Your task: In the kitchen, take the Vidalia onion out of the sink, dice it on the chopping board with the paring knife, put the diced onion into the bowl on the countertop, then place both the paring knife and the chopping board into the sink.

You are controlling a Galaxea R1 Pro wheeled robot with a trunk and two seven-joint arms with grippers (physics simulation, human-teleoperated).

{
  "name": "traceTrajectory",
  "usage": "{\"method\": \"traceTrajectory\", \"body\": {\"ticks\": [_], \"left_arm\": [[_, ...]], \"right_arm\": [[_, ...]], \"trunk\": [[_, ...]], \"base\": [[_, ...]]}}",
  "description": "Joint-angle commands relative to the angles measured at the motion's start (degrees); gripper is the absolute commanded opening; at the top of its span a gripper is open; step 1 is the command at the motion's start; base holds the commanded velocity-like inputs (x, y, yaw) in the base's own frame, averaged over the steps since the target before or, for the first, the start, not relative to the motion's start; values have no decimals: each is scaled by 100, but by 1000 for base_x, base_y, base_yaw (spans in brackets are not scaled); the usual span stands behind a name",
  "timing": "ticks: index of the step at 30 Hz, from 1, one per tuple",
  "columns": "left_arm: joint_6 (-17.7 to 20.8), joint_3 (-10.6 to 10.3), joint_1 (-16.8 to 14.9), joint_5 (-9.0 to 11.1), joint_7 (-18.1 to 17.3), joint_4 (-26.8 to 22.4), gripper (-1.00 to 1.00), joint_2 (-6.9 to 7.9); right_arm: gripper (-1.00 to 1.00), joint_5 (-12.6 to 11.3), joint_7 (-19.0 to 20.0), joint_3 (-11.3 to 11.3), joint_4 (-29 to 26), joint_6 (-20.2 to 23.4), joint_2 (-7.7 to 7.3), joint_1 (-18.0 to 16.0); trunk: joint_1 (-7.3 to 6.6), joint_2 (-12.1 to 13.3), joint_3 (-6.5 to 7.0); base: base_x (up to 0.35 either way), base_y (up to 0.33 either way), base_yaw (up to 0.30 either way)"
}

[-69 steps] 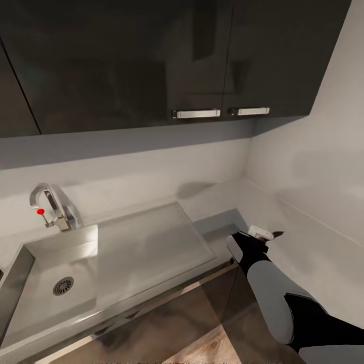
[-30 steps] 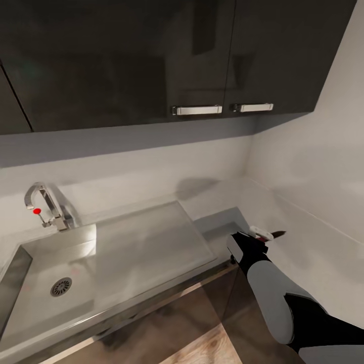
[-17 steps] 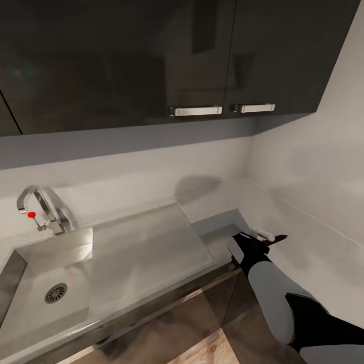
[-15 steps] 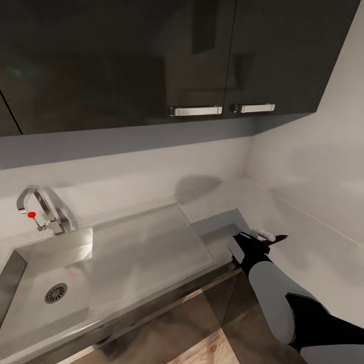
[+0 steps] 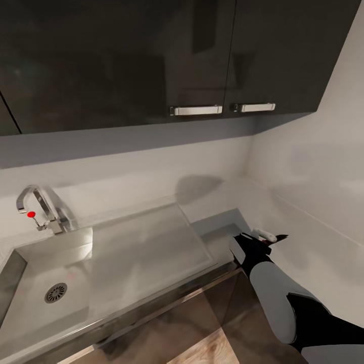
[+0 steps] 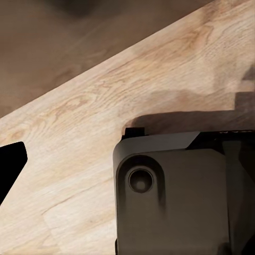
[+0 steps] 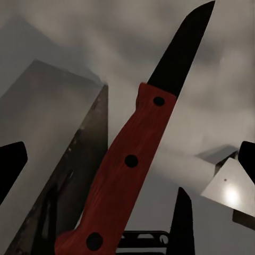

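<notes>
My right gripper [image 5: 263, 238] is wide open around the paring knife [image 5: 275, 236], at the countertop [image 5: 222, 227] in the corner, to the right of the sink. The right wrist view shows its red riveted handle [image 7: 125, 164] and dark pointed blade [image 7: 183, 48] between the black fingertips [image 7: 11, 167]. The grey steel sink [image 5: 30, 263] lies at the left, with round drain [image 5: 55, 292], flat drainboard [image 5: 146, 247], faucet [image 5: 38, 205] and red knob [image 5: 31, 214]. My left gripper [image 6: 127, 159] hangs open over the floor, one fingertip [image 6: 10, 166] showing. Onion, chopping board and bowl are out of view.
Dark wall cabinets [image 5: 151, 60] with steel handles [image 5: 196, 109] hang above the counter. A pale wall [image 5: 313, 167] closes the corner on the right. Dark cabinet fronts [image 5: 167, 316] stand under the counter; wooden floor [image 6: 79, 106] and part of my base [image 6: 175, 196] lie below.
The camera has turned a little to the right, so the sink and faucet sit further left in the picture. The right arm at the knife keeps its place.
</notes>
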Motion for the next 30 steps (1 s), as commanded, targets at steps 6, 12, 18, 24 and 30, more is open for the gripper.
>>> {"method": "traceTrajectory", "body": {"ticks": [6,12,18,24,30], "left_arm": [[-42,-43,-10,39,15,25,100,-4],[-42,-45,-10,39,15,25,100,-4],[-42,-43,-10,39,15,25,100,-4],[-42,-44,-10,39,15,25,100,-4],[-42,-44,-10,39,15,25,100,-4]], "right_arm": [[100,-26,-22,9,57,47,0,-3],[100,-27,-22,9,72,-25,0,2],[100,-27,-22,9,120,-100,0,6],[100,-27,-22,9,165,-112,0,6],[100,-27,-25,9,191,-111,0,6]], "trunk": [[2,-9,-48],[2,-9,-96],[2,-9,-120],[2,-9,-123],[2,-9,-123]], "base": [[0,0,0],[0,0,0],[0,0,0],[0,0,0],[0,0,0]]}}
